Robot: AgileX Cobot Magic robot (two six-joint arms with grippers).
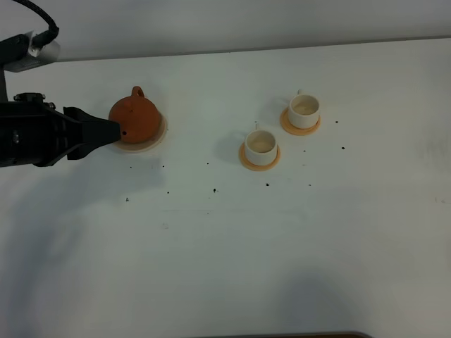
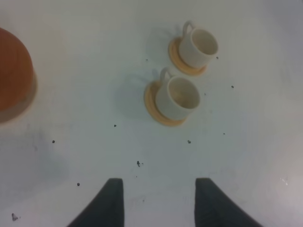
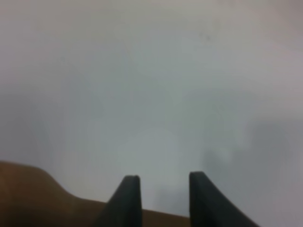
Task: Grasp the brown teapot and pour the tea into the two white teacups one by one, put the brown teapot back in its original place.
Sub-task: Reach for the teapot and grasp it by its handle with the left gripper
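The brown teapot (image 1: pixel 135 118) sits on its pale beige saucer (image 1: pixel 156 140) at the left of the table. Its loop handle points to the far side. My left gripper (image 1: pixel 109 132) is raised beside the teapot's left side. In the left wrist view the left gripper (image 2: pixel 158 196) is open and empty, with the teapot (image 2: pixel 12 71) off to one side, outside the fingers. The two white teacups (image 1: pixel 260 143) (image 1: pixel 304 109) stand on orange-tan coasters right of centre, and also show in the left wrist view (image 2: pixel 179 97) (image 2: pixel 201 45). My right gripper (image 3: pixel 163 191) is open and empty over bare table.
Small dark specks (image 1: pixel 213 189) are scattered on the white table (image 1: pixel 225 246) between the teapot and the cups. A brown edge (image 3: pixel 28 198) shows under the right gripper. The right arm is out of the exterior view.
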